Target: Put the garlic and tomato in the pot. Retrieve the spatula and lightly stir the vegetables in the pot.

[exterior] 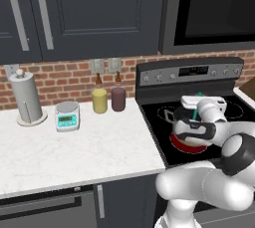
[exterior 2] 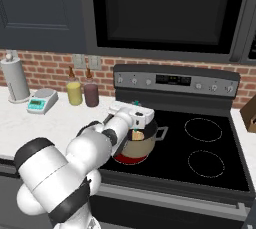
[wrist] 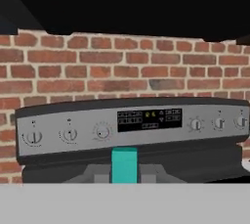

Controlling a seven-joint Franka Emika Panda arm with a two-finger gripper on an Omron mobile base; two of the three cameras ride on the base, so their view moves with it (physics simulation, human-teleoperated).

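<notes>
The white arm's pincer [exterior 2: 136, 121] is clamped on the teal-green, yellow-bladed spatula [exterior 2: 137, 134], blade down inside the round beige-tan pot [exterior 2: 140, 145] on the near-left burner. Stirring appears in hand; next, gentle sweeps keeping clear of the rim.

You see a white paper-towel roll [exterior: 25, 95], small digital scale [exterior: 67, 116], yellow bottle [exterior: 99, 98] and maroon bottle [exterior: 118, 96] lining your marble counter [exterior: 74, 152].
</notes>
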